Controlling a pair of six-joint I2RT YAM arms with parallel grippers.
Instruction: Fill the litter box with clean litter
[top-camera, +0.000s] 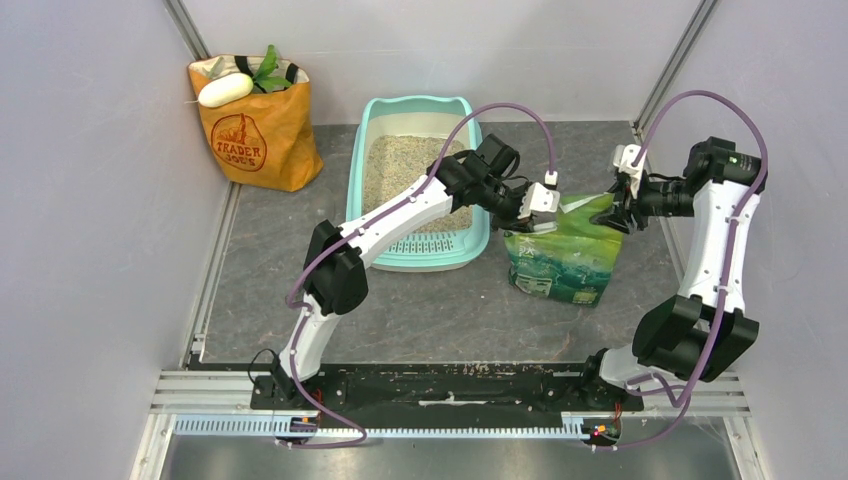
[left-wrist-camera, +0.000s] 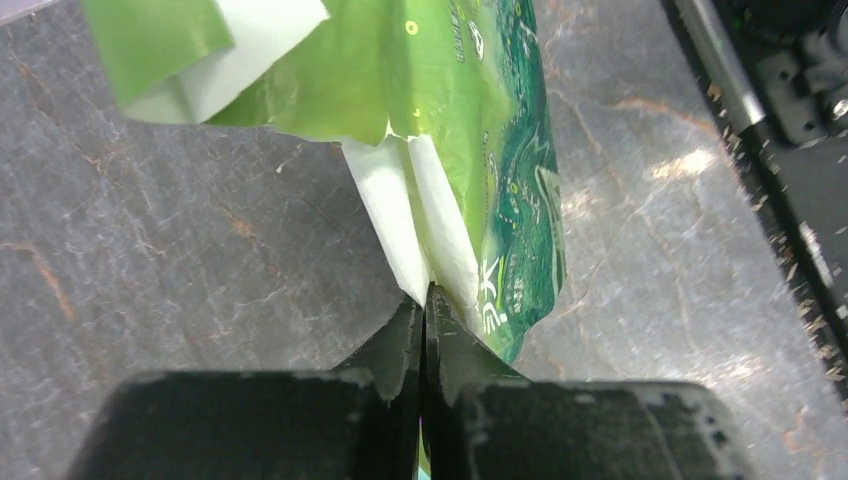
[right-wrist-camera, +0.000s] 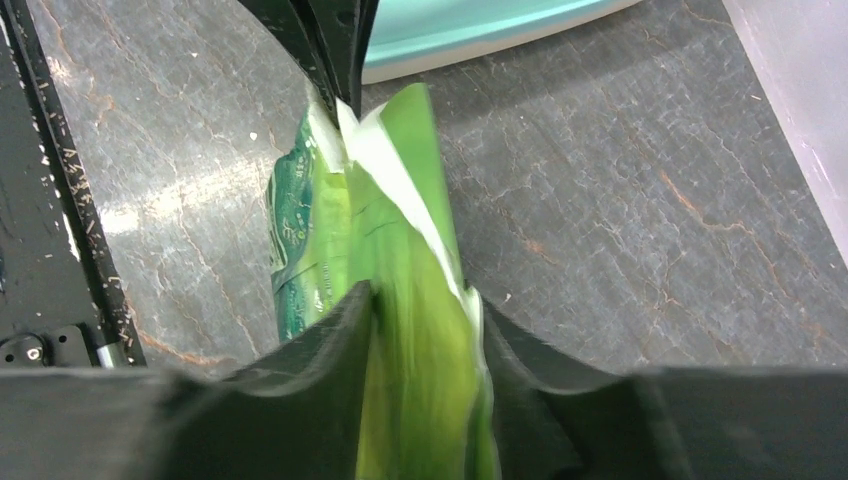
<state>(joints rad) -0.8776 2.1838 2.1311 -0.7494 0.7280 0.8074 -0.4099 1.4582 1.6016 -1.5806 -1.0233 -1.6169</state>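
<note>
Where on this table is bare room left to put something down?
Free: the strip between the litter box and the black base rail; the patch left of the box, near the orange bag. Crowded: around the green bag.

Mint-teal litter box (top-camera: 415, 104) on table, holding beige clean litter (top-camera: 400, 160)

An orange paper grocery bag (top-camera: 255, 135), far left of the left end effector (top-camera: 527, 222), read "TRADER JOE'S"; the print on the pinched green plastic bag (top-camera: 565, 258) was illegible.
</note>
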